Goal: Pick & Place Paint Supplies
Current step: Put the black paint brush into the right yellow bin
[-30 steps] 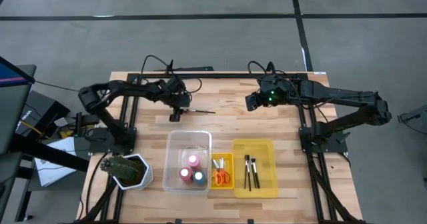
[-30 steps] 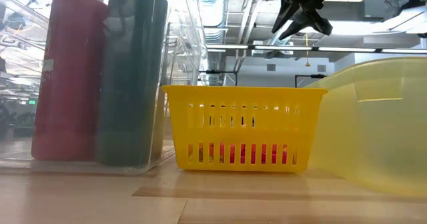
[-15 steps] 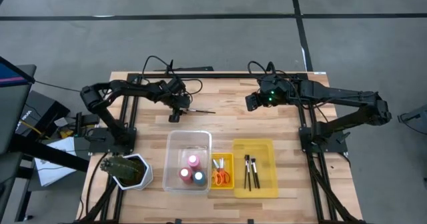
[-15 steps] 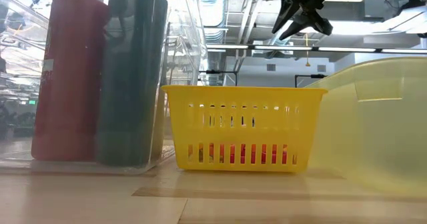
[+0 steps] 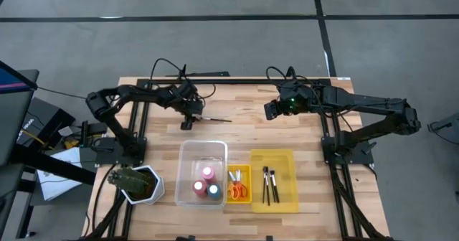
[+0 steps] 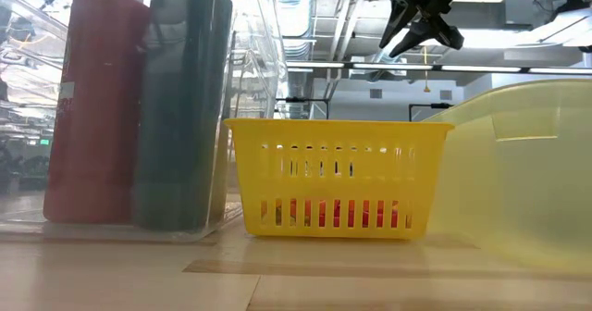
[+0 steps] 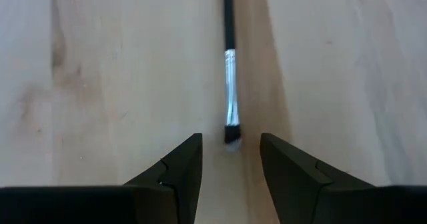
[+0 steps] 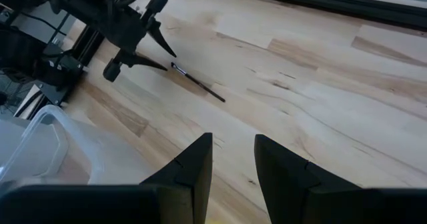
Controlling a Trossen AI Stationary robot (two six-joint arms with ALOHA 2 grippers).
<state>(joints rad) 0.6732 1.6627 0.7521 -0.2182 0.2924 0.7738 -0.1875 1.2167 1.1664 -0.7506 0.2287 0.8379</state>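
The left gripper (image 7: 230, 159) hovers low over the wooden table (image 5: 244, 137), its two fingers parted with nothing between them, and the bristle end of a thin dark brush (image 7: 229, 84) lies on the boards just ahead of the gap, the handle running straight away from the tips. From overhead the same brush (image 5: 214, 118) lies flat beside that gripper (image 5: 190, 119), on the side toward the right gripper (image 5: 271, 110), which is raised well apart across the table with its fingers also parted and empty. Nearer the table's front edge than both grippers sit a clear bin (image 5: 202, 173) holding three paint bottles (image 5: 206, 183), a small yellow basket (image 5: 239, 184) with orange scissors (image 5: 238, 191), and a yellow bin (image 5: 275, 181) with two more brushes (image 5: 270, 184); a plant (image 5: 134, 182) in a white pot stands beside the clear bin. No brand, label or lettering can be read on any item. Compared with a second ago, the left arm's elbow has shifted only slightly, the left gripper remains at the brush end, and the brush, bins and right arm have not moved.
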